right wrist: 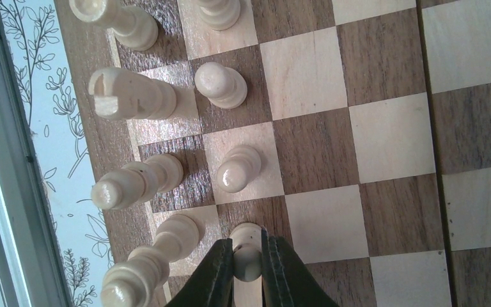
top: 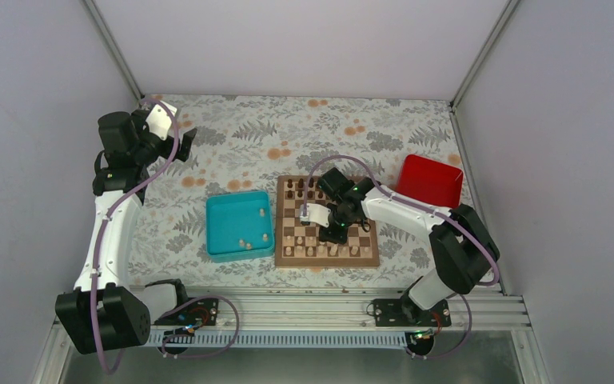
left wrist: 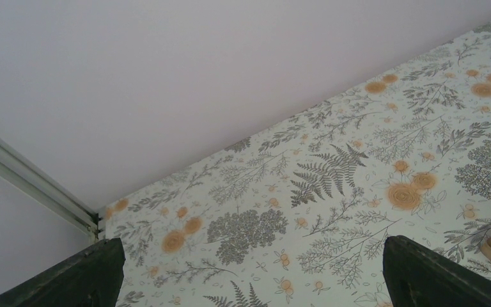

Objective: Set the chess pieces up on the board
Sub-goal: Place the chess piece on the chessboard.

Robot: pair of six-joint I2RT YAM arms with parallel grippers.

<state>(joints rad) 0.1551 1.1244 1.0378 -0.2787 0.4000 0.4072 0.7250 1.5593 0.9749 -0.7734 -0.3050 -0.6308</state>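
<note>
The wooden chessboard point(top: 327, 254) lies at the table's middle, with dark pieces point(top: 300, 188) on its far rows and pale beige pieces point(top: 320, 250) on its near rows. My right gripper point(top: 337, 234) is low over the near half of the board. In the right wrist view it point(right wrist: 248, 254) is shut on a pale pawn point(right wrist: 248, 240) that stands on a dark square, beside other pale pieces point(right wrist: 238, 167). Four pale pieces point(top: 245, 242) lie in the teal tray point(top: 238, 252). My left gripper point(top: 182, 144) is raised at the far left, open and empty, its fingertips point(left wrist: 80, 275) wide apart.
A red box point(top: 429, 181) stands right of the board at the back. The floral tablecloth point(left wrist: 307, 204) covers the table. White enclosure walls stand on three sides and a metal rail point(top: 304, 308) runs along the near edge.
</note>
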